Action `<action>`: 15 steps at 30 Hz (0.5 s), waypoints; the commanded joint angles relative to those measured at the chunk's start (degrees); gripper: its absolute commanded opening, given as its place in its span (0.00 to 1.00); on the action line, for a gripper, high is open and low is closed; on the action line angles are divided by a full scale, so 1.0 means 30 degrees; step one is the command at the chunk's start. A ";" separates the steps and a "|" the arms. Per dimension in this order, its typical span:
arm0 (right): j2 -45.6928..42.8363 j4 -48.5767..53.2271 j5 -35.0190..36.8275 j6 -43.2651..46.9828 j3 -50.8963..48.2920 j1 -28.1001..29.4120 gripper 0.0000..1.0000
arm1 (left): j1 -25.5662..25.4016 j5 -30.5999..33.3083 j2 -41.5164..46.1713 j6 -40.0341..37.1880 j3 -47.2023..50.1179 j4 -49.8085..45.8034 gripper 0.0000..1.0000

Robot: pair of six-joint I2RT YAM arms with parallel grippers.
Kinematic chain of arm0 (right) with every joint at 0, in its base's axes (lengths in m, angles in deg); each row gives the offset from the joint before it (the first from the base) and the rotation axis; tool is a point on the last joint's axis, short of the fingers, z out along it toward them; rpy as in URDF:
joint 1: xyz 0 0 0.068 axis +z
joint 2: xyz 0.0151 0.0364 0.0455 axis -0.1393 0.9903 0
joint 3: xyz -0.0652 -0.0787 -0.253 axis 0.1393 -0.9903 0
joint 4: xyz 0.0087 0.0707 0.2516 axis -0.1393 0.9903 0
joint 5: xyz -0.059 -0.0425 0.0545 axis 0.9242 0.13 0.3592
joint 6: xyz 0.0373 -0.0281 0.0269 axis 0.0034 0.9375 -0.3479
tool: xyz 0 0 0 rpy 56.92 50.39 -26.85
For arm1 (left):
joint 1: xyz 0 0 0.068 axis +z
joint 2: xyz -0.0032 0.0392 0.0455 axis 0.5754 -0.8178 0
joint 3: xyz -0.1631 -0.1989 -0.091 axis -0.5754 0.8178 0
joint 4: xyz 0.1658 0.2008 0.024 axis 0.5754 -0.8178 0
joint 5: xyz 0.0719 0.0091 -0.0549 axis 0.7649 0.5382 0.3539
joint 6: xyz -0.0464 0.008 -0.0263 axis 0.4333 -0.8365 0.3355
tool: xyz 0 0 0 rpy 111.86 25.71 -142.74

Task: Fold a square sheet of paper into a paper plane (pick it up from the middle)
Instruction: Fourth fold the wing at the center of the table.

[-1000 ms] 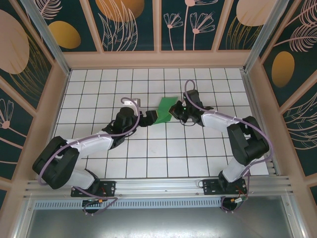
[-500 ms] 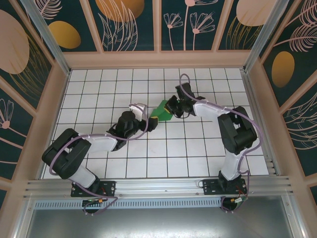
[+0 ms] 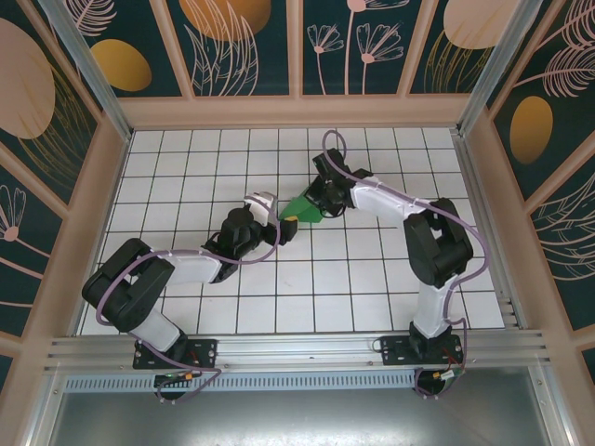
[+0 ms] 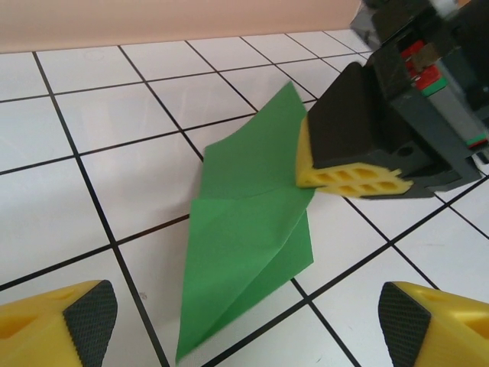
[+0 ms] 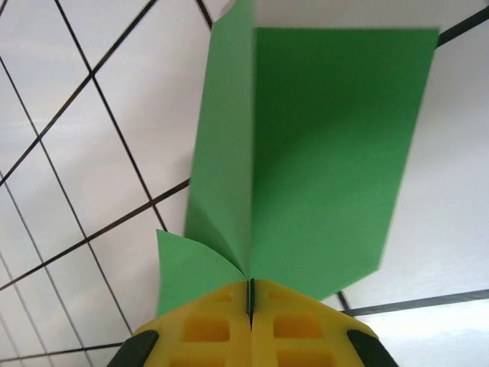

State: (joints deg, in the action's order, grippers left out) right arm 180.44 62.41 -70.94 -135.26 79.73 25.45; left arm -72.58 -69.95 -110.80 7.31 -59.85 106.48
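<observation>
1. Clamped tight at the right gripper (image 5: 250,306), pads pressed together on the centre crease of the square sheet of paper (image 5: 306,153), with nothing but green fold between them.
2. Swung left and a little toward the far side of the table (image 3: 186,167) over the last second, carrying the sheet along. Seen from above, now a smaller, more edge-on green wedge than a second ago.
3. Held partly folded, layers flaring either side of the crease, one pointed end down at the white tiles. Resting there or hanging just above: cannot tell.
4. Spread wide at the left gripper (image 3: 284,226), closed on nothing. Now just beside the sheet's near tip, with that tip lying between the two yellow fingers in the left wrist view.
5. Probably a second grip being set up: paper presented toward the open jaws, ready for a pinch at the point to press the next crease.
6. Far from finished by the look of it: no slim nose, flaps uneven, several creases apparently left.
</observation>
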 commanded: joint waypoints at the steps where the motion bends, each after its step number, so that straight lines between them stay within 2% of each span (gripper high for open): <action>1: -0.1655 0.1308 0.2396 0.0631 0.0808 0.0184 0.00 | -0.0014 0.0072 0.0055 0.0155 0.0032 0.0714 0.91; 11: -0.1156 0.0590 0.0539 0.0909 0.0843 0.0416 0.00 | -0.0031 0.0624 0.0858 0.0779 0.0266 0.0355 0.91; 15: -0.0829 0.1326 0.1709 0.1867 0.2083 0.0967 0.00 | -0.0026 0.0990 0.1642 0.0696 0.0810 0.0597 0.91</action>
State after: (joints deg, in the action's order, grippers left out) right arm 176.98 64.18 -67.93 -132.62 82.04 26.74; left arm -72.58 -68.42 -108.38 8.67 -58.69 107.07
